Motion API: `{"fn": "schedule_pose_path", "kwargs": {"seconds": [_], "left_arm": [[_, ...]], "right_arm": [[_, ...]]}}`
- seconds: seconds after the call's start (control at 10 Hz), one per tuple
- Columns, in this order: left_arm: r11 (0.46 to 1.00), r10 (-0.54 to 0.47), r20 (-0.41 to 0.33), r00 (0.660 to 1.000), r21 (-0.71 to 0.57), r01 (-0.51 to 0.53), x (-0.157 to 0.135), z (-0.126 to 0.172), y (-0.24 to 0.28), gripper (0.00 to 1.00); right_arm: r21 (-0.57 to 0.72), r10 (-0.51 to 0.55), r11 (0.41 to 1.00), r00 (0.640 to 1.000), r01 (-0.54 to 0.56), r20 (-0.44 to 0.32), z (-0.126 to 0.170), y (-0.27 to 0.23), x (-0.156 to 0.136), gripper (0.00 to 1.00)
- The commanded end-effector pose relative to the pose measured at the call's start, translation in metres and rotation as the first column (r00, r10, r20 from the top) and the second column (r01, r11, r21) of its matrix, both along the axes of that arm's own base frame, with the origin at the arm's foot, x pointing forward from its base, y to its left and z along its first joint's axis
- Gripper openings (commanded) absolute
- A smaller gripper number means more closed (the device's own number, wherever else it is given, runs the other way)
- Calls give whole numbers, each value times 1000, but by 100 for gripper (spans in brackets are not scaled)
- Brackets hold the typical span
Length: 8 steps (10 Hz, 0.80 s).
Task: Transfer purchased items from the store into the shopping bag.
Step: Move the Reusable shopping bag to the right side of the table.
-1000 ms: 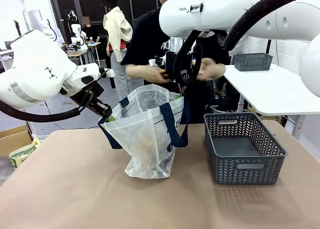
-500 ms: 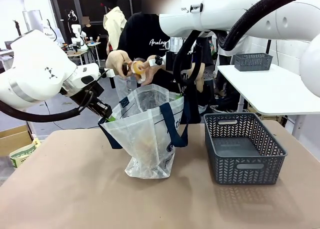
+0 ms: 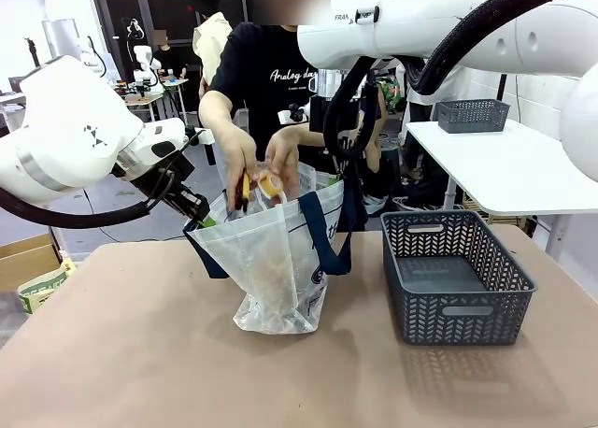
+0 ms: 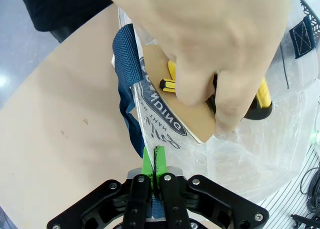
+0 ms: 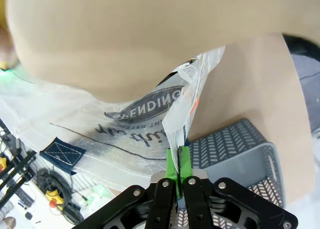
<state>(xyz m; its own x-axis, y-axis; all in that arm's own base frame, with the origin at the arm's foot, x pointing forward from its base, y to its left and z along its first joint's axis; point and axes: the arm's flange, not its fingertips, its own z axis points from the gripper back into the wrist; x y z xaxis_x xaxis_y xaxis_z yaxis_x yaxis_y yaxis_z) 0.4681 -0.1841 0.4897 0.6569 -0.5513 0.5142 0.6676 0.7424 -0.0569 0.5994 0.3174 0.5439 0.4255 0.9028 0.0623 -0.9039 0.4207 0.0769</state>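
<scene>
You can read "FRAN" in dark letters on the white link of the right arm (image 3: pixel 374 21), and "Analog day" in white script across the chest of the person's black T-shirt (image 3: pixel 280 75). On the shopping bag (image 5: pixel 85 134), the navy oval logo (image 5: pixel 146 107) shows "PENDING" in white capitals in the right wrist view. The left wrist view catches the logo (image 4: pixel 162 121) upside down as "NDING", and the smaller line beside it is too broken for you to read with certainty.

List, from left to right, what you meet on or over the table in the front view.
left hand, shut on the bag's edge → shopping bag → dark grey basket
</scene>
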Motion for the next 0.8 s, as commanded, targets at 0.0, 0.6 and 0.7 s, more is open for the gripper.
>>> {"fn": "schedule_pose_path", "kwargs": {"seconds": [0.0, 0.6, 0.7], "left_arm": [[1000, 10, 4, 1000, -5, -10, 0, 1, 0, 0], [1000, 10, 4, 1000, -5, -10, 0, 1, 0, 0], [1000, 10, 4, 1000, -5, -10, 0, 1, 0, 0]], "right_arm": [[-1, -1, 1000, 1000, 1, -2, 0, 0, 1, 0], [-1, -1, 1000, 1000, 1, -2, 0, 0, 1, 0], [-1, -1, 1000, 1000, 1, -2, 0, 0, 1, 0]]}}
